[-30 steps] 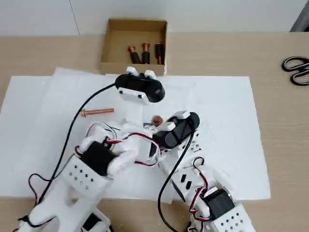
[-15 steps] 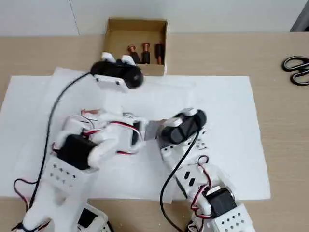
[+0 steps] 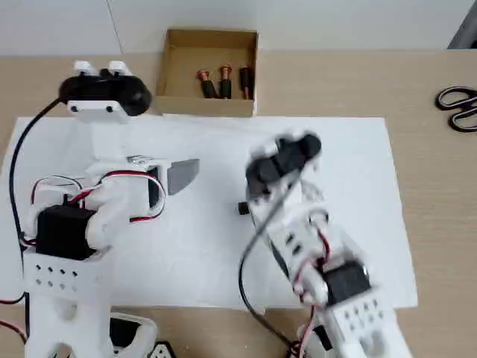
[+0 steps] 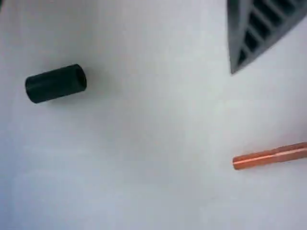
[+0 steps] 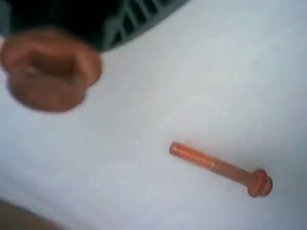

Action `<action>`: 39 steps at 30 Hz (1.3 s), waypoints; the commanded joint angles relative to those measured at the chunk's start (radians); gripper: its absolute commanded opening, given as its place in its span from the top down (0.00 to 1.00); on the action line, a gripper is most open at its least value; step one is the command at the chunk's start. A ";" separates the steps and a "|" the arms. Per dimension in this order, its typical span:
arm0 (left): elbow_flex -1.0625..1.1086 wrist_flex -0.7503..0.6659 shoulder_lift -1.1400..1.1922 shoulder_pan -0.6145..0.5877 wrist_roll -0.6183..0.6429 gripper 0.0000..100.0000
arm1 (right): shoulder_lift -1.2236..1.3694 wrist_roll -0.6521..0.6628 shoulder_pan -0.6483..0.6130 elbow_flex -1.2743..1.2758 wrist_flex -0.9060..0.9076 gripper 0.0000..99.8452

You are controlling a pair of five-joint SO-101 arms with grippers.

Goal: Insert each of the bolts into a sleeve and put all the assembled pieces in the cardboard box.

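Three assembled pieces point(image 3: 223, 82) lie in the cardboard box point(image 3: 205, 107) at the far side of the desk point(image 3: 358, 82), while one loose bolt point(image 5: 218, 167) and one black sleeve point(image 4: 56, 84) lie apart on the white sheet point(image 3: 358, 224). The right gripper point(image 5: 67, 33) is clenched on the held bolt point(image 5: 48, 72), its copper head close under the wrist camera; whether a sleeve is already on it I cannot tell. The left gripper point(image 3: 179, 174) hangs over the sheet with nothing in it, and I cannot tell whether it is spread or closed. The main risk, as I judge it, is the round sleeve: lying on its side, it would roll away if nudged off-centre, and the smooth sheet gives it nothing to stop against. The loose bolt could skid or spin the same way if pinched near one end. A slack hold on the held bolt could let it tilt, so that it jams at a sleeve's mouth or catches the box wall on the way in. Both arms share one sheet, so they could also knock each other
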 commanded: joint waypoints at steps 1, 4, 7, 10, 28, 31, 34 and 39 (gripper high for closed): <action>-0.010 0.034 -0.014 -0.043 -0.008 0.69 | 0.343 0.021 0.036 -0.341 -0.018 1.00; -0.008 0.071 -0.014 -0.060 -0.060 0.69 | 0.599 0.014 0.084 -0.539 -0.088 1.00; -0.008 0.100 -0.014 -0.064 -0.115 0.69 | 0.806 0.014 0.113 -0.709 -0.185 1.00; -0.008 0.129 -0.014 -0.064 -0.118 0.69 | 0.981 0.017 0.127 -0.841 -0.303 1.00; -0.008 0.135 -0.012 -0.066 -0.118 0.69 | 1.751 0.020 0.136 -1.370 -0.671 1.00; -0.007 0.135 -0.011 -0.066 -0.118 0.69 | 1.813 0.020 0.136 -1.413 -0.671 1.00; -0.007 0.135 -0.008 -0.064 -0.118 0.69 | 1.851 0.021 0.136 -1.444 -0.670 1.00; -0.007 0.135 -0.008 -0.064 -0.118 0.69 | 1.879 0.021 0.136 -1.452 -0.668 0.89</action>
